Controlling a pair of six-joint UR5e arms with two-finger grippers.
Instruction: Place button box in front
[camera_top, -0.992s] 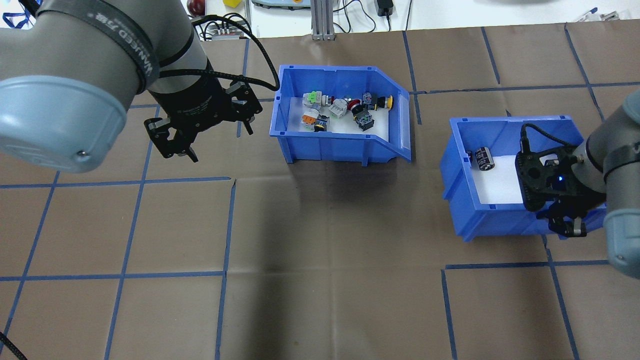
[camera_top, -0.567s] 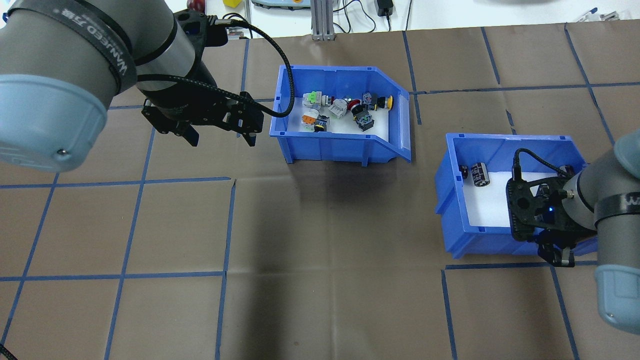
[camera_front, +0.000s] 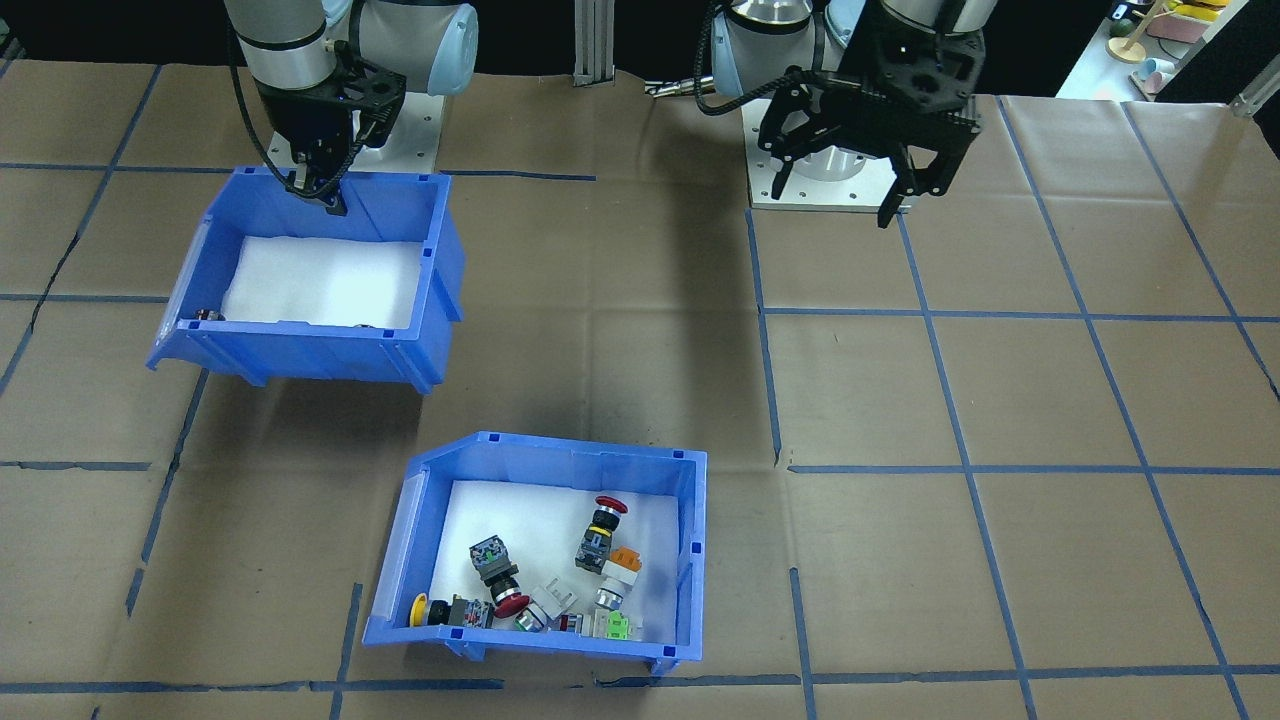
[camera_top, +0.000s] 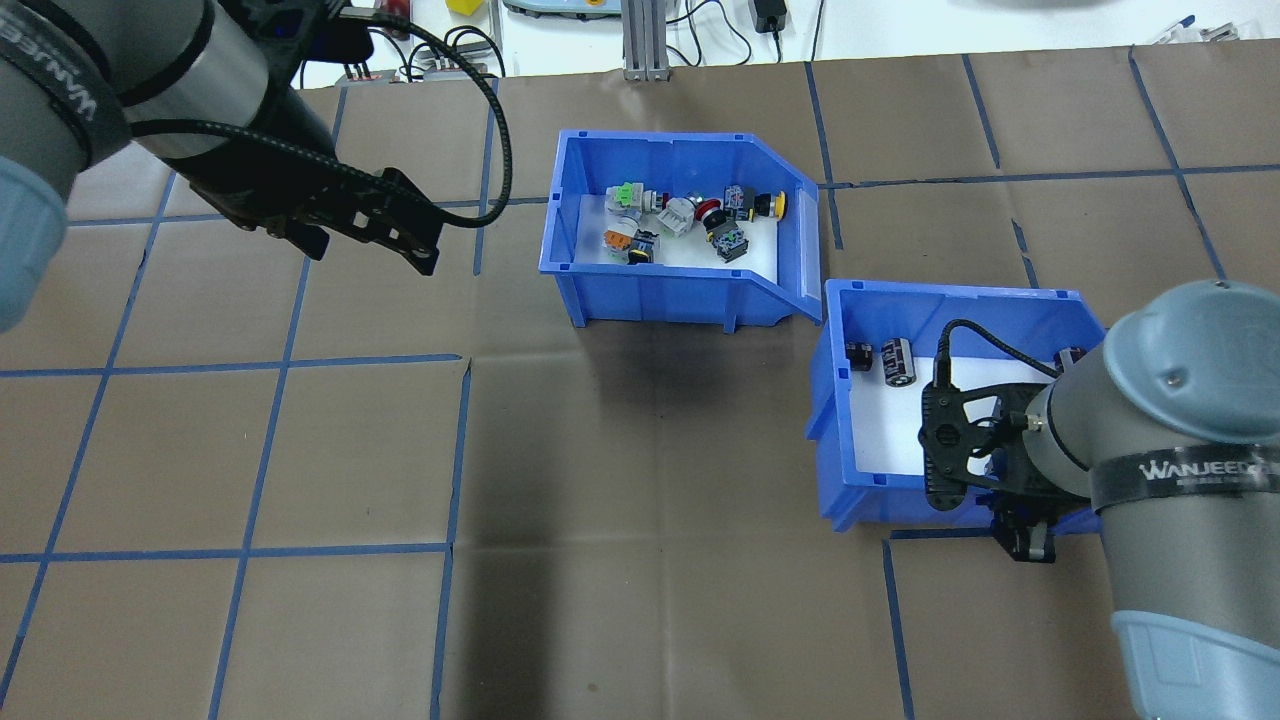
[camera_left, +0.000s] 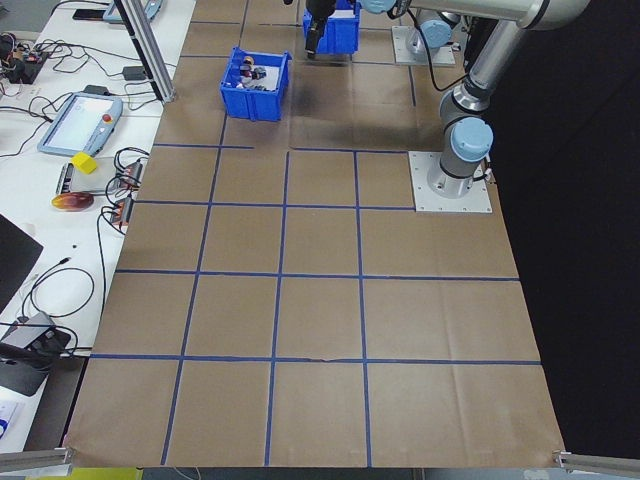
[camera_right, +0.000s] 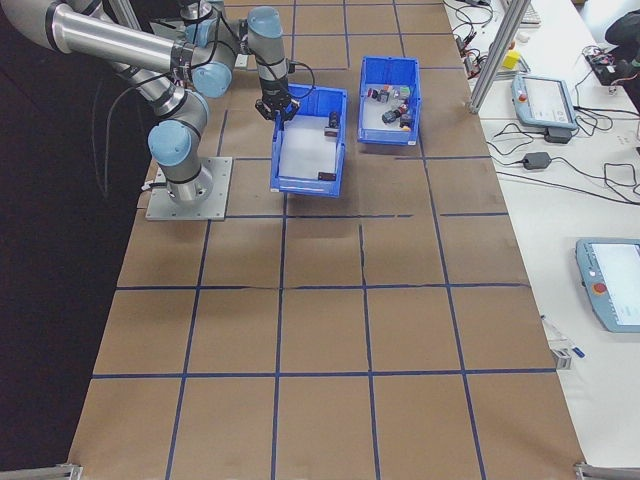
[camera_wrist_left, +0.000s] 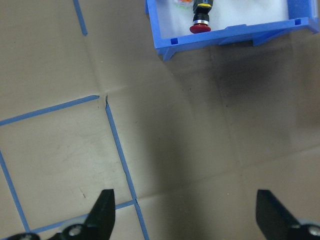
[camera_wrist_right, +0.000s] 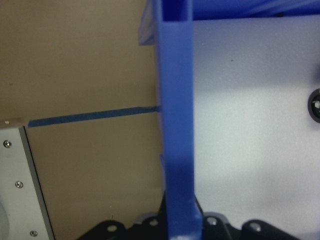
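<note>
Two blue bins on the table, and the one that matters, the button box (camera_top: 680, 235), sits at the far middle in the overhead view, resting flat and untouched; its neighbour, the capacitor bin (camera_top: 940, 400), is just beside its right corner, whether touching I cannot tell, and that one is pinched at its near wall by the right gripper (camera_top: 1020, 530), fingers closed over the rim as the right wrist view shows. Left gripper (camera_front: 865, 190) hangs spread wide and empty, well off to the box's left, nothing between the fingers in its wrist view.

Handling, by my reading: rigid moulded plastic, thin stiff walls, light overall since only a handful of switches (camera_top: 690, 220) lie on the white liner (camera_front: 520, 520); smooth sides likely slippery, so a pinch over a wall's top edge looks the sound hold; the left end wall (camera_top: 560, 215), nearest the free claw, is the obvious place; the parts inside are loose and would slide or tumble toward the cut-down side if the box tips, so keep it level.

Orientation now: the low, sloped open front (camera_top: 805, 270) faces the robot's right in the overhead view, toward the other bin; the tall back wall is at the left end; the long axis, back to open front, runs left to right across the table; the box stands upright on its feet.
</note>
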